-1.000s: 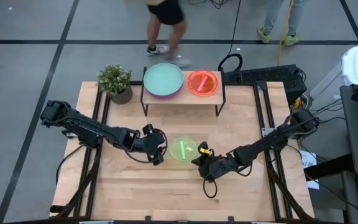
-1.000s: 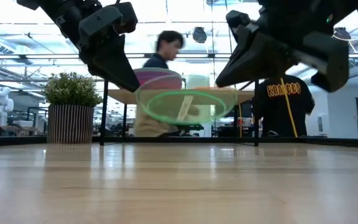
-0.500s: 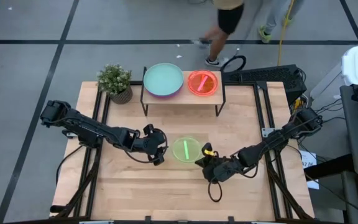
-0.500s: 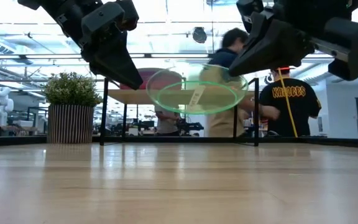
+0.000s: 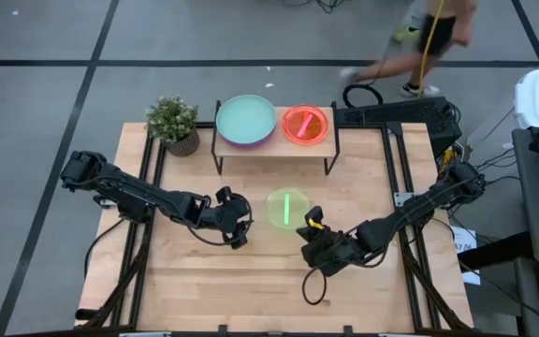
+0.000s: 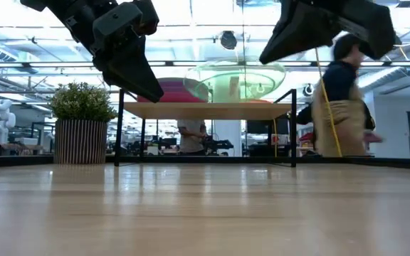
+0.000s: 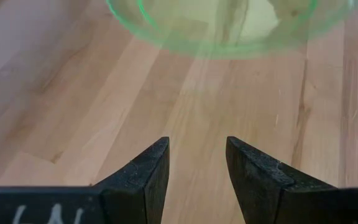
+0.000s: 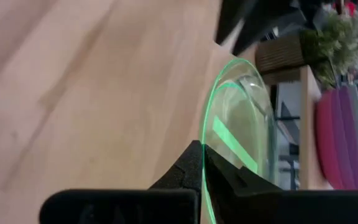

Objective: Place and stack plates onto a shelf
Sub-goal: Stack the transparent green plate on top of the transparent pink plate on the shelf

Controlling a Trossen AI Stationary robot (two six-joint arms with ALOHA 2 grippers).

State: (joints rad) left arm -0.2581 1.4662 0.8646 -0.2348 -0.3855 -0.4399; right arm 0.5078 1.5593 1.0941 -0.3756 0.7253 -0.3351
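Observation:
A lime-green translucent plate (image 5: 286, 208) hangs in the air over the table's middle, in front of the shelf (image 5: 274, 143). In the low view the plate (image 6: 237, 73) sits higher than the shelf board (image 6: 208, 110). My right gripper (image 5: 311, 227) is shut on the side of its rim nearest that arm. My left gripper (image 5: 239, 225) waits open to the plate's left, touching nothing; its wrist view shows open fingers (image 7: 197, 168) with the plate (image 7: 229, 25) ahead. On the shelf, a teal plate (image 5: 246, 120) tops a purple and magenta stack, with orange-pink plates (image 5: 305, 124) beside it. My right gripper (image 8: 202, 168) pinches the green plate's rim (image 8: 209, 140) between its two fingers, at the edge toward the table's near right. The fingers come at it from the near right, slanting slightly down. The plate is lifted clear and lies about level.
A potted plant (image 5: 172, 124) stands at the shelf's left end on the table's far left. Dark equipment and cables (image 5: 391, 112) lie beyond the far right corner. A person (image 6: 340, 99) walks past behind the table. Bare wood lies between the grippers and the near edge.
My right gripper has risen and moved toward the shelf, carrying the green plate from about shelf-leg height to above the shelf board, still about level. A person has walked from left to right behind the table.

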